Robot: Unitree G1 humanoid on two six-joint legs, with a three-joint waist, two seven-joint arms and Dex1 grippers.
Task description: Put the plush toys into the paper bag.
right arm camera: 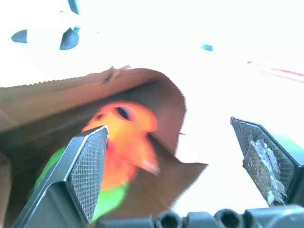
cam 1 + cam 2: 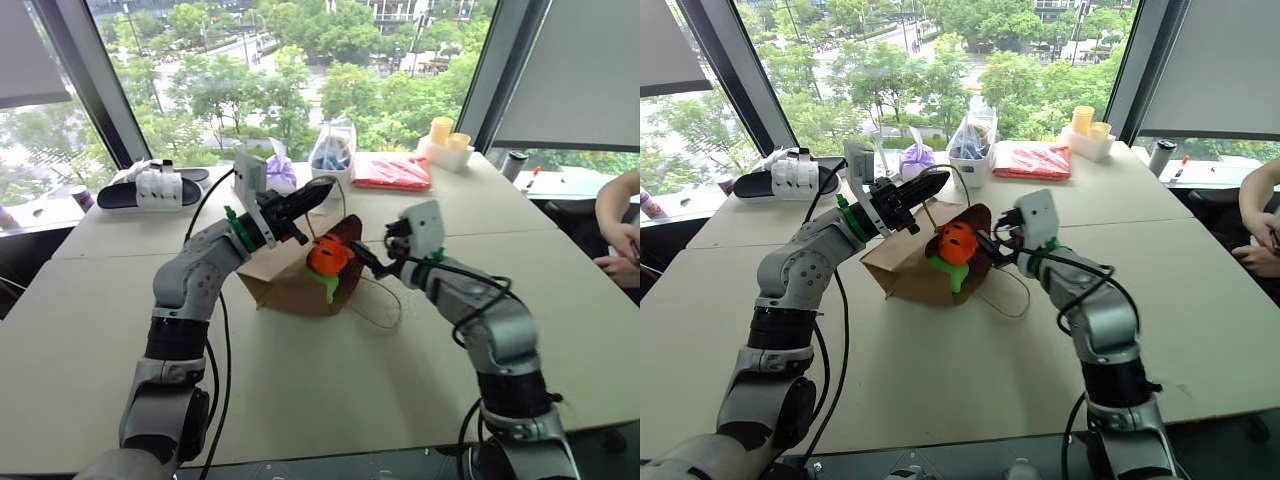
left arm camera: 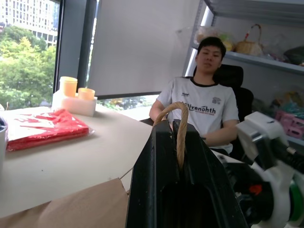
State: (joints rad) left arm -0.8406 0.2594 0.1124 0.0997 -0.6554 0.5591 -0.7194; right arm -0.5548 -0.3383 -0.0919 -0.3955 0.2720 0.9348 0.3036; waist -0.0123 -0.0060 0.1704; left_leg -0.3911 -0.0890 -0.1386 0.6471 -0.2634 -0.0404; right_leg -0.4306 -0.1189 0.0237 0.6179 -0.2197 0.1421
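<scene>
The brown paper bag (image 2: 285,280) lies on its side mid-table, its mouth facing right. The orange and green plush toy (image 2: 328,255) sits in that mouth, partly inside. My left gripper (image 2: 322,190) hovers above the bag, shut on a twisted paper handle (image 3: 180,118) that loops up between its fingers. My right gripper (image 2: 364,259) is open just right of the bag's mouth, pointing at the toy; its fingers (image 1: 88,166) stand wide apart with nothing between them. The orange toy (image 1: 126,137) shows close ahead inside the bag (image 1: 95,92).
Along the table's far edge stand a purple pouch (image 2: 281,172), a white container with a clear bag (image 2: 333,155), a red packet (image 2: 392,172), yellow cups (image 2: 445,135) and a black-and-white slipper (image 2: 150,188). A person (image 3: 202,109) sits at the right, hands in the lap.
</scene>
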